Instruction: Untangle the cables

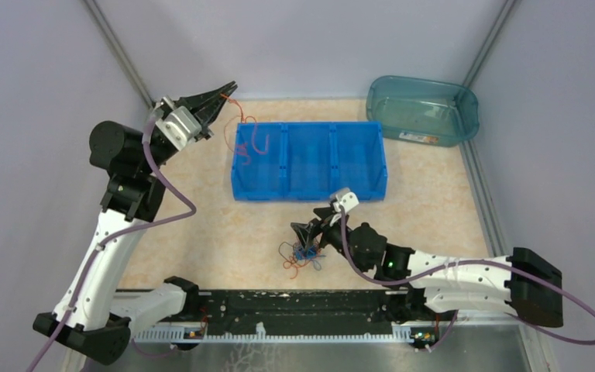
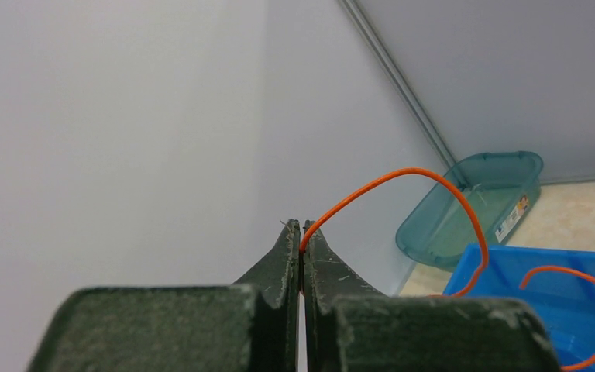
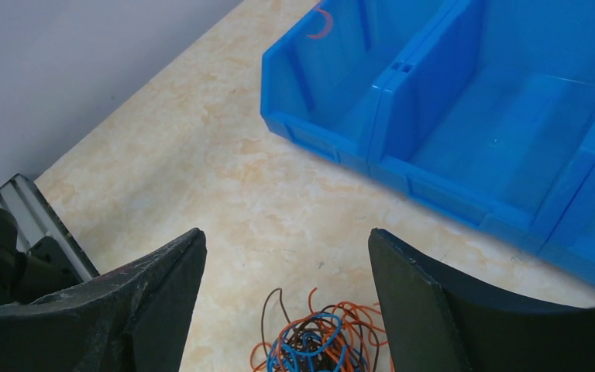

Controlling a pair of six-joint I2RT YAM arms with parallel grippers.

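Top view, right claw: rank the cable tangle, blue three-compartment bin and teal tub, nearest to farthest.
From the right claw:
1. Cable tangle: right at the fingertips, on the near side.
2. Blue bin: just beyond the claw, in the middle.
3. Teal tub: far right corner, behind the bin.

The blue bin (image 1: 310,191) is glossy plastic, the teal tub (image 1: 422,112) translucent plastic, the cables (image 3: 325,342) smooth-sheathed.

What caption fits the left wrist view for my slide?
Left jaws pinch an orange cable that arches down to the blue bin.
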